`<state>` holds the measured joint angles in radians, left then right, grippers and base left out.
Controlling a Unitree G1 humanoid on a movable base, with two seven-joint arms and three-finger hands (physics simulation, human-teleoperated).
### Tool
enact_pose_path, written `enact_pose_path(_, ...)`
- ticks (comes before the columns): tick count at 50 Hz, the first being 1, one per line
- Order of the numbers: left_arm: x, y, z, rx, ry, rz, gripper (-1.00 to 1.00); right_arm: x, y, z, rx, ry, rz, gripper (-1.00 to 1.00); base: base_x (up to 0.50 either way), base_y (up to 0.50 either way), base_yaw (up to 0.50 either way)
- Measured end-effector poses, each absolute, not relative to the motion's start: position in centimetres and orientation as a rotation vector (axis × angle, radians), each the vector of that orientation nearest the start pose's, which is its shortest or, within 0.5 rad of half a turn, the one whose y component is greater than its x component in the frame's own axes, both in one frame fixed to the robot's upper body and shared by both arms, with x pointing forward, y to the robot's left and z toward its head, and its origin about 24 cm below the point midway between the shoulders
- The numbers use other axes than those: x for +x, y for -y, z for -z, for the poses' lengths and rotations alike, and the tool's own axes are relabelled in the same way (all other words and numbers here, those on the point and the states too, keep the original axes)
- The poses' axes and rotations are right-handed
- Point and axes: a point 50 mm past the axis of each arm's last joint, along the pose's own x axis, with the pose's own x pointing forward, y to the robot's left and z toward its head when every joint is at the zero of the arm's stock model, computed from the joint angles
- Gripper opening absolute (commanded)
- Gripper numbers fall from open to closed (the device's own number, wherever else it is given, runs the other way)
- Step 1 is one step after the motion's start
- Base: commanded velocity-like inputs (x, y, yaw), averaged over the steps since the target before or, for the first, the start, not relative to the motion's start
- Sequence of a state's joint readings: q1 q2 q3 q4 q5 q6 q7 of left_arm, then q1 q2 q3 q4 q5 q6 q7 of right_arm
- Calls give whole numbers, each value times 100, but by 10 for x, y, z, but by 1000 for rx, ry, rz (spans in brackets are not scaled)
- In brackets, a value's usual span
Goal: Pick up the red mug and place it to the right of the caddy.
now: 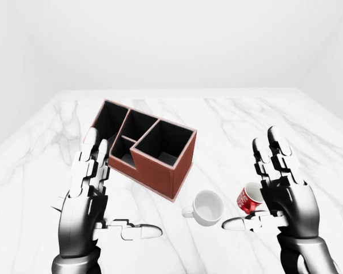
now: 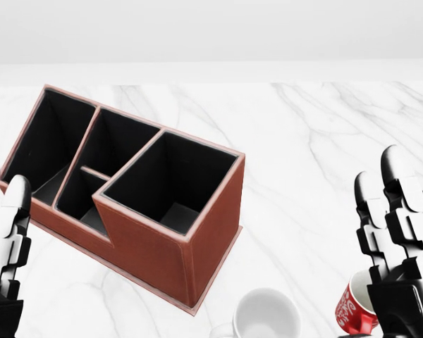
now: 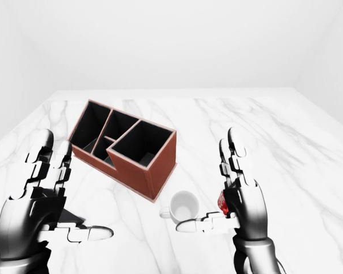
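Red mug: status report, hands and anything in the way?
Both hands open, left hand, right hand. Red mug upright on the marble table, just left of right hand. White mug between it and caddy.

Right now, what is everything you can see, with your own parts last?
caddy: one, reddish-brown with black compartments, left of centre in the left-eye view, empty as far as shown.
white mug: one, white, lower right of the caddy.
red mug: one, red with white lettering, upright, right of the white mug, partly behind the right hand.
table: one, white marble.
left hand: open, lower left.
right hand: open, beside the red mug.
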<state>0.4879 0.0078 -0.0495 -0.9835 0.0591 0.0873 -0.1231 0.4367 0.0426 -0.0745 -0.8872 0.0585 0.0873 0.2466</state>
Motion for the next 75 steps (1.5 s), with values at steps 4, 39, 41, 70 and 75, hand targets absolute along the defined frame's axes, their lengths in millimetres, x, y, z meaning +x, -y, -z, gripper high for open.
enact_pose_path(4, 140, -156, -164, 116, 418, 25, 100, 151, 169, -151, -52, 379, -56, 100, 0, 0, 0)
enact_pose_path(39, 141, -157, -164, 118, 417, 14, 100, 136, 190, -179, -33, 489, -14, 100, 0, 0, 10)
enact_pose_path(41, 141, -158, -164, 118, 418, 12, 100, 134, 196, -183, -34, 476, -10, 100, 0, 0, 0)
enact_pose_path(70, 145, -162, -161, 120, 414, -1, 100, 79, 230, -372, 162, 1063, -271, 100, 0, 0, 0)
enact_pose_path(75, 147, -162, -161, 120, 412, -3, 100, 80, 226, -380, 130, 1096, -342, 100, 0, 0, 0)
